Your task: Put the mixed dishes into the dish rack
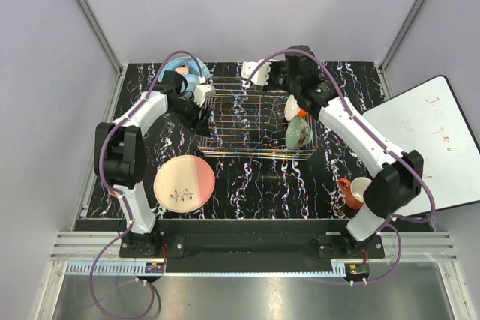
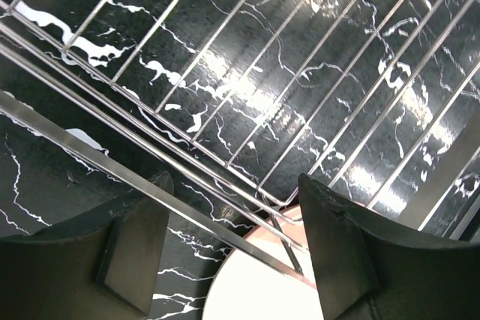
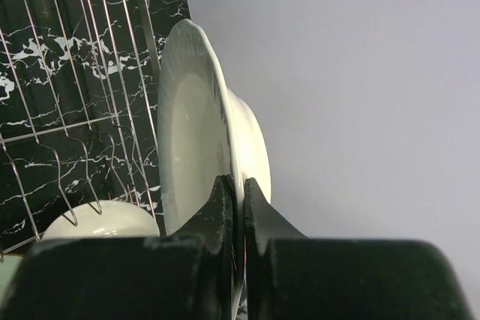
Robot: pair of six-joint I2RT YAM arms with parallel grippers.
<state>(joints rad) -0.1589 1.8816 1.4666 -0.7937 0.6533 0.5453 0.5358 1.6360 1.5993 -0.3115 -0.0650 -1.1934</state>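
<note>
Likely stiff, slick and breakable, the plain white plate point(image 3: 191, 125) stands on edge mid-frame by the dish rack's point(image 1: 240, 121) edge, the right gripper point(image 3: 238, 185) pinching its thin rim, the surest hold, while the left gripper point(image 2: 234, 185) gapes astride rack wire.

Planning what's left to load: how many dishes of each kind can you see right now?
Plates: 2, pink-and-cream plate, white plate
Bowls: 3, green bowl, small white bowl, light-blue bowl
Mugs: 1, orange-red mug
Cups: 1, pink cup, partly seen
Total: 7
</note>
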